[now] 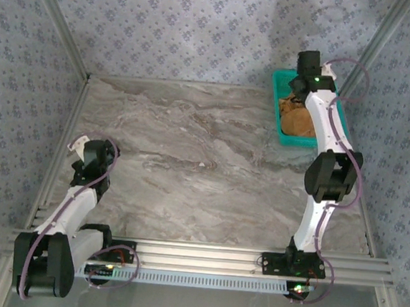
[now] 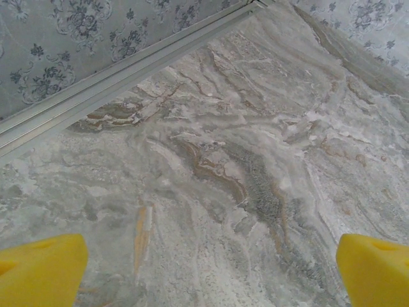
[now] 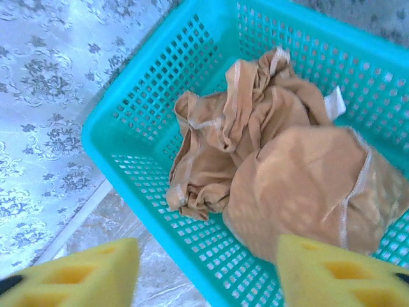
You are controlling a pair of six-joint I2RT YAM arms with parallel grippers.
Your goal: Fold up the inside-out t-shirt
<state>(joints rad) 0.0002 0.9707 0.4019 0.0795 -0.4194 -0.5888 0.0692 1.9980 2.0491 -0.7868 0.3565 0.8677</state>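
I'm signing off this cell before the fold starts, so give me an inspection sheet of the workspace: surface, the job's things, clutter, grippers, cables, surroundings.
Surface: grey marble-patterned tabletop, bare in the middle.
Job's things: tan inside-out cloth t-shirt, crumpled, white label showing, inside the teal plastic mesh basket at the far right corner.
Clutter: nothing seen.
Grippers: left gripper open over bare tabletop; right gripper open above the basket, holding nothing.
Cables: purple cable loops run along both arms, apart from the t-shirt.
Surroundings: floral-patterned walls; aluminium rails at the near edge.
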